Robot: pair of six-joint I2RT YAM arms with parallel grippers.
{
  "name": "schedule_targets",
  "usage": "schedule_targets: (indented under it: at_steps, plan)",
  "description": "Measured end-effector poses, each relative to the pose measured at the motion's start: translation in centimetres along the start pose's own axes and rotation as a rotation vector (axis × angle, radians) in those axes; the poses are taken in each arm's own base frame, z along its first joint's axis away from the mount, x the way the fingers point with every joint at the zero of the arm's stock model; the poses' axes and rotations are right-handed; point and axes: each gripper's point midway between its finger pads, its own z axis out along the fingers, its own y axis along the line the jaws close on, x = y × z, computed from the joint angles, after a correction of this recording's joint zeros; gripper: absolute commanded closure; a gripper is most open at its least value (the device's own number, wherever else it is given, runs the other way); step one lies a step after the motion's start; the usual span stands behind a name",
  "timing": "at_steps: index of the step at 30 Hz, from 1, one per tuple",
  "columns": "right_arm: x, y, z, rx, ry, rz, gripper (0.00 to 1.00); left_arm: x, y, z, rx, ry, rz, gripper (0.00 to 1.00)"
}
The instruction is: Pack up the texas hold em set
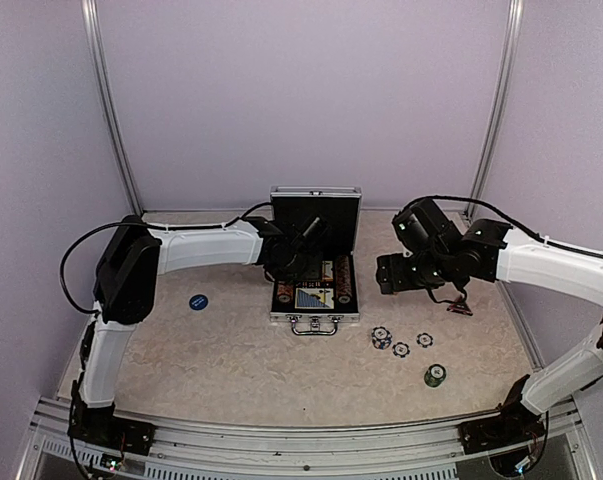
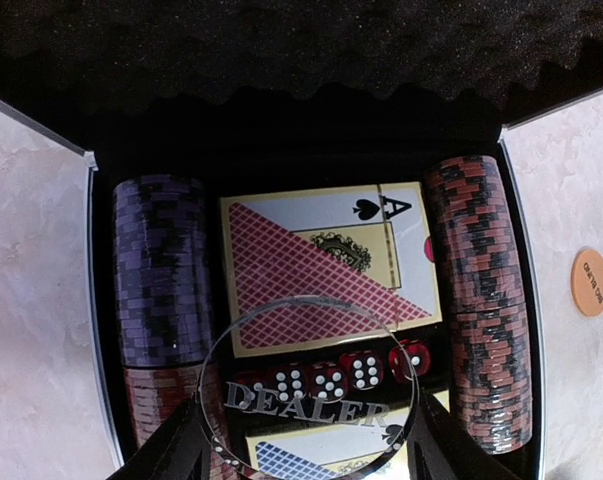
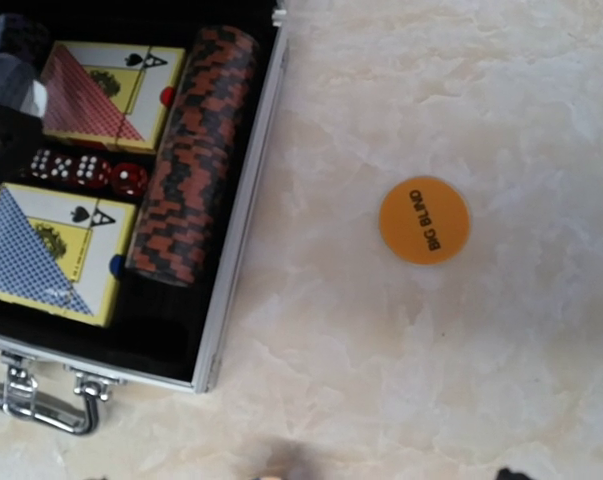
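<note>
The left jaws are clamped on the edges of the clear round DEALER disc (image 2: 311, 405), holding it right over the red dice (image 2: 331, 378) inside the open silver case (image 1: 316, 318) at mid-tabletop (image 1: 231, 380). The right jaws stand wide apart and empty, hovering near the orange BIG BLIND disc (image 3: 424, 221), which lies just right of the case.

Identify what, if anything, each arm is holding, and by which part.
The left fingers pinch the clear DEALER disc by opposite edges of its rim, over the open case. The right fingers hold nothing.
</note>
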Motion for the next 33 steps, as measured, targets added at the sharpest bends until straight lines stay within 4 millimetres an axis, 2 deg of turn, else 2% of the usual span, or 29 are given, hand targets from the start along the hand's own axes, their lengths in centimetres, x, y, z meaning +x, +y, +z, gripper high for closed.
schedule_targets:
  at_steps: [16, 21, 29, 33]
  plan:
    - [0.0, -0.2, -0.5, -0.001, -0.006, 0.007, 0.18, -1.0, -0.4, 3.0, -0.06, -0.055, 0.052, 0.5]
    - [0.1, -0.3, -0.5, 0.004, 0.0, 0.005, 0.18, -1.1, -0.1, 4.1, -0.083, -0.074, 0.058, 0.42]
    - [0.3, -0.6, -0.7, 0.009, 0.005, 0.004, 0.18, -2.3, -0.3, 4.4, -0.08, -0.113, 0.045, 0.15]
    - [0.4, -0.6, -0.7, 0.013, 0.01, 0.001, 0.18, -2.4, -0.3, 4.4, -0.081, -0.118, 0.041, 0.14]
